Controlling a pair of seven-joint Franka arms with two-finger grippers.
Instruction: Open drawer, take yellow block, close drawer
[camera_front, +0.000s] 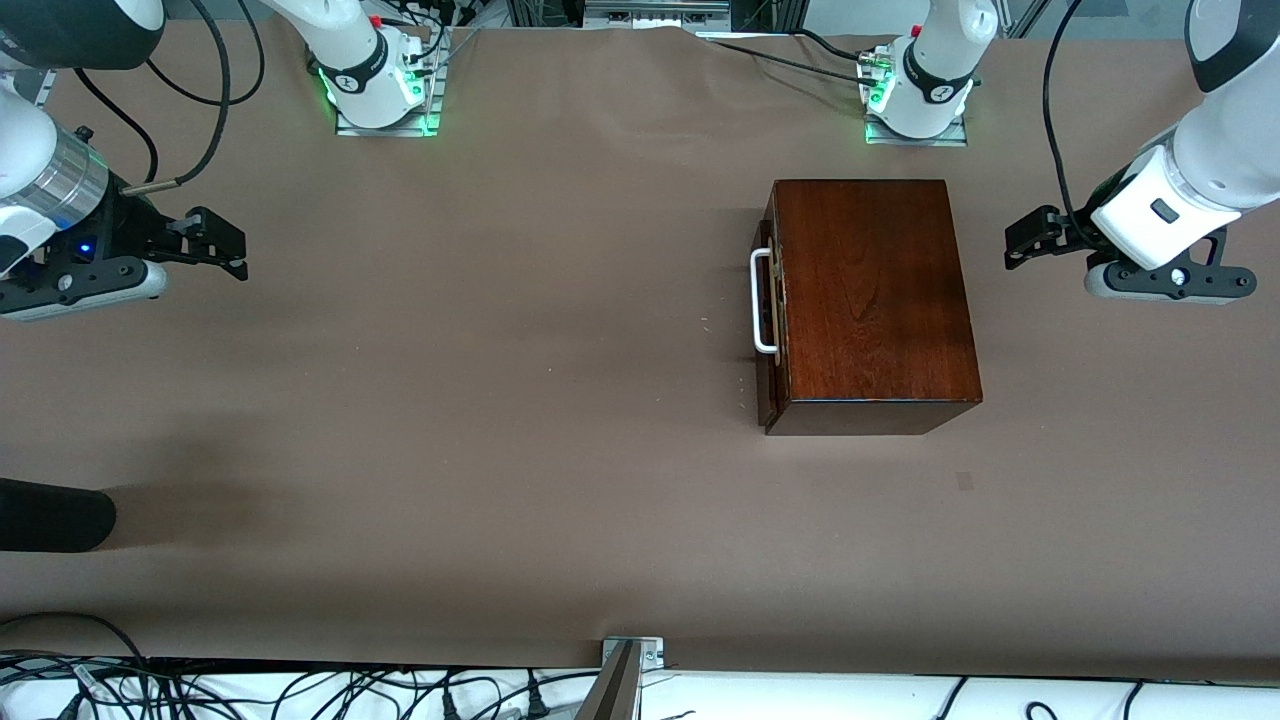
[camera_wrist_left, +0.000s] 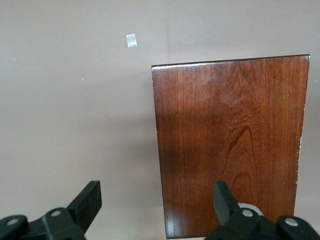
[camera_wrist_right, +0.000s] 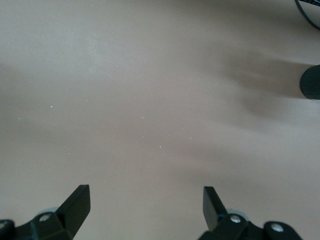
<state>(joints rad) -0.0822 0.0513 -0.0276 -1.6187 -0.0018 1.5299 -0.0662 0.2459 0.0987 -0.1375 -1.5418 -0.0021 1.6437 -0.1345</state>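
Note:
The dark reddish-brown wooden box (camera_front: 875, 300) stands toward the left arm's end of the table. Its drawer front (camera_front: 770, 400) with the white bar handle (camera_front: 762, 300) faces the right arm's end and sits pushed in. The yellow block is hidden. My left gripper (camera_front: 1022, 243) is open and empty, hovering beside the box's back end; the left wrist view shows the box top (camera_wrist_left: 230, 145) past my gripper (camera_wrist_left: 157, 197). My right gripper (camera_front: 232, 250) is open and empty over bare table at the right arm's end, as the right wrist view (camera_wrist_right: 146, 200) also shows.
A black cylinder end (camera_front: 55, 515) juts in at the right arm's end, nearer the front camera; it also shows in the right wrist view (camera_wrist_right: 311, 82). A small tape square (camera_front: 964, 481) lies on the brown cover near the box. Cables run along the front edge.

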